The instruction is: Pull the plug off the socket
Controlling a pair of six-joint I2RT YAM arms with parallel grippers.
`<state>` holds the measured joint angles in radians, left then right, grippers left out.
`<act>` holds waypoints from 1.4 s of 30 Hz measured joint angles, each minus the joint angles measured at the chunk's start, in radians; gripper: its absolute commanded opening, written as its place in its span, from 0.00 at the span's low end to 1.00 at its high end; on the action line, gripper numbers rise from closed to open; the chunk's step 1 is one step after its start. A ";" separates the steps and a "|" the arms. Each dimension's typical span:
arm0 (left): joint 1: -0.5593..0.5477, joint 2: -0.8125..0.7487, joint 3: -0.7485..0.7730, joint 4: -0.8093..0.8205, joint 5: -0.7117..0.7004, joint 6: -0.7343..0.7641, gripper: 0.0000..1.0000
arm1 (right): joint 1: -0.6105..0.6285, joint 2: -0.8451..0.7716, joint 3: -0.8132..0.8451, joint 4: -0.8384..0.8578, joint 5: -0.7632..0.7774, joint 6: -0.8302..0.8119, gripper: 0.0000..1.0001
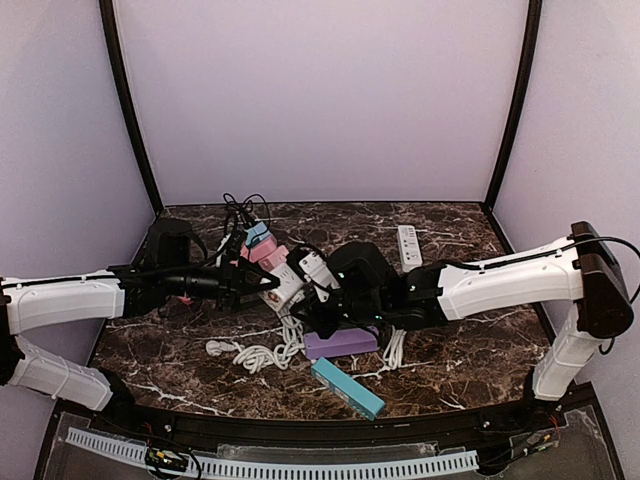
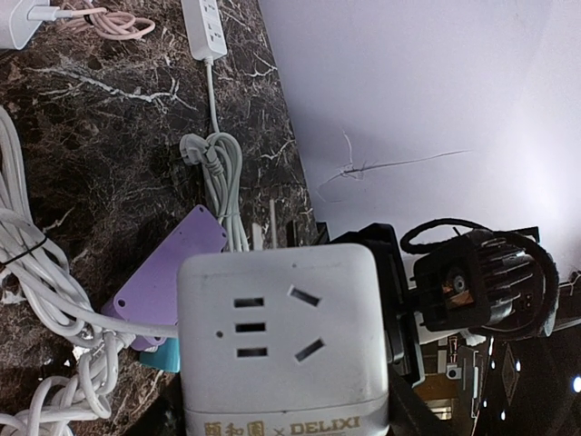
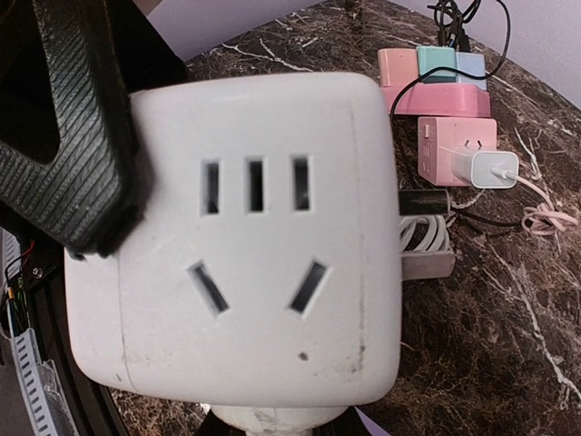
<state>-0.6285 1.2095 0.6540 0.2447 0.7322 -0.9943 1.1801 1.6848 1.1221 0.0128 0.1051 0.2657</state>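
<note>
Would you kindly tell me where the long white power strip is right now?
In the top view, the long white power strip lies flat at the back right of the marble table, its cord trailing forward to a coil beside the purple box.

White cube socket (image 2: 281, 341) with rounded corners, near the middle of the dark marble table (image 1: 450, 380). On each face in view, a row of three narrow slots above a pair of slanted ones, all unfilled. A seamed band at one end, printed DELIXI in gold. White cord (image 2: 54, 300) meeting one side and trailing off into a loose coil. A few dark specks and a faint scratch on the face seen from the right wrist. Plug not made out with certainty.
</note>
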 measured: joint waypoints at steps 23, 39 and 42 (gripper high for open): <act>-0.011 0.008 0.094 -0.154 0.070 0.113 0.61 | -0.028 -0.091 -0.085 0.053 -0.137 -0.053 0.00; -0.043 -0.122 0.209 -0.544 -0.356 0.578 0.95 | -0.027 -0.029 0.109 -0.265 -0.064 0.122 0.00; -0.105 -0.119 0.209 -0.551 -0.402 0.635 0.96 | -0.029 -0.004 0.162 -0.312 -0.082 0.142 0.00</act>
<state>-0.7334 1.0901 0.8631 -0.3065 0.3298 -0.3595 1.1507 1.6810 1.2839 -0.2989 0.0235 0.4072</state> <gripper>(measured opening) 0.951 0.176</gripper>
